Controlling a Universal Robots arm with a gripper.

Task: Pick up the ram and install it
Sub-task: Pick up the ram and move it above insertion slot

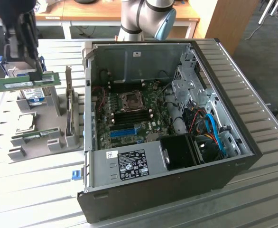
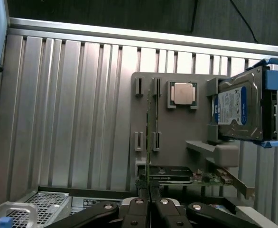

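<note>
Computer case (image 1: 177,185): lies open on the desk (image 1: 257,199), towards the exterior view's right.
Circuit board (image 1: 129,114): flat inside the case.
Holder (image 1: 53,111): on the desk, just beside the case, at the exterior view's left.
Hard drive (image 1: 35,94): stands at the holder's far end.
Processor (image 1: 25,122): on the holder, nearer than the hard drive.
Second stick (image 1: 34,136): in a slot at the holder's near end.
Card (image 1: 71,107): upright along the holder's case-side edge.
Ram (image 1: 25,81): gripped by the end effector (image 1: 32,71), raised over the holder, before the hard drive.
</note>
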